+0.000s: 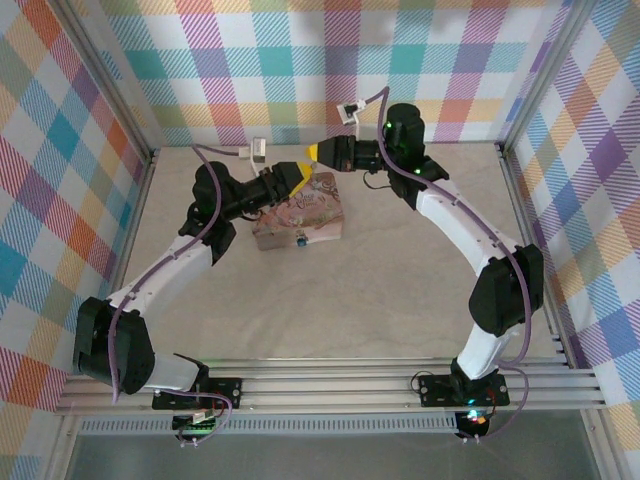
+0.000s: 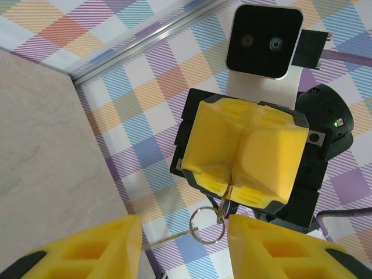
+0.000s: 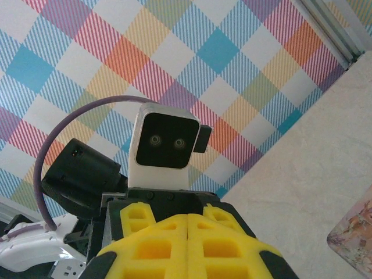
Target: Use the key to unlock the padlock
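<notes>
The right gripper [image 2: 231, 183] is closed on the key [image 2: 223, 203], pinching only its upper part; the key ring [image 2: 207, 225] hangs free below the pads. The left gripper [image 2: 185, 249] faces it with its jaws apart and the ring and the thin shaft hanging from it between them. Both grippers meet in the air above the far edge of the pink box [image 1: 312, 205], which lies near the far edge of the table [image 1: 380, 300]. The padlock [image 1: 298, 241] sits at the near edge of the box, unheld. Hazards: a transfer that catches the ring instead of the key leaves the key swinging and unaimable; early release drops it. An unrestrained padlock slides away under insertion force — restrain it first.
</notes>
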Robot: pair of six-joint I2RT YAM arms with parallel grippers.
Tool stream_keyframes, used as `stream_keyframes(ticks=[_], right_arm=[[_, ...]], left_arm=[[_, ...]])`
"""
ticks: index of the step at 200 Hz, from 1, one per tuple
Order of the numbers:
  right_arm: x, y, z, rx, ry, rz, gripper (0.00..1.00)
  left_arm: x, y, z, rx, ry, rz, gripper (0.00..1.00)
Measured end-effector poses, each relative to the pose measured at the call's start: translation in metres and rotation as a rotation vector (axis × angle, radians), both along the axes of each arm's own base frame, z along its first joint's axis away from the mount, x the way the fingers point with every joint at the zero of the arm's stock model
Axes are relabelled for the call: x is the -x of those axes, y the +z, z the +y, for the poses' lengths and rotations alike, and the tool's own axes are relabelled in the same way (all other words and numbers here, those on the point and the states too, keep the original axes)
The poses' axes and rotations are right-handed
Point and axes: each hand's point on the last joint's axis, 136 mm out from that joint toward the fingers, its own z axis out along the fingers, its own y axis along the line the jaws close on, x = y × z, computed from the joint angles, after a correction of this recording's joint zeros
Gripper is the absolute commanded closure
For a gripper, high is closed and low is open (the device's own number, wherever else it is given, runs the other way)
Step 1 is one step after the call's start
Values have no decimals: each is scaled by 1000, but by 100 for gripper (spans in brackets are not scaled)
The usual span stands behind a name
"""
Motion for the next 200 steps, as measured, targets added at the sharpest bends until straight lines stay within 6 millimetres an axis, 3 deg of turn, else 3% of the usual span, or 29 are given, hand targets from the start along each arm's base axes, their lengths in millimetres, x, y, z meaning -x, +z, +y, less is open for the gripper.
stream_keyframes(ticks=[28,54,87,108,114,125,138,147,173,200], right_arm=[[3,-3,1,2,4,20,100],[3,-3,-1,2,-12,25,100],[0,-4,-3,0,-36,41,100],[0,-3,-2,-3,-37,49,100],[0,-3,-3,-5,-42,50,100],[-1,-2,-3,-7,-49,53,90],[-2,-2,-4,-6,-59,65,68],[-4,-3,-4,-3,-71,69,60],[-7,-3,-11,9,-111,100,55],[-7,13,-27,-12,-142,98,59]], left_arm=[[-1,11,-2,12,-3,-19,65],[0,13,-8,15,-26,-19,79],[1,14,-13,11,-42,-24,84],[1,14,-14,9,-49,-21,100],[1,14,-15,6,-52,-28,100],[0,15,-16,3,-53,-30,100],[1,14,-16,-12,-56,-44,100],[4,13,-18,-29,-67,-59,100],[11,10,-17,-98,-70,-135,100],[26,24,-11,-138,-67,-260,100]])
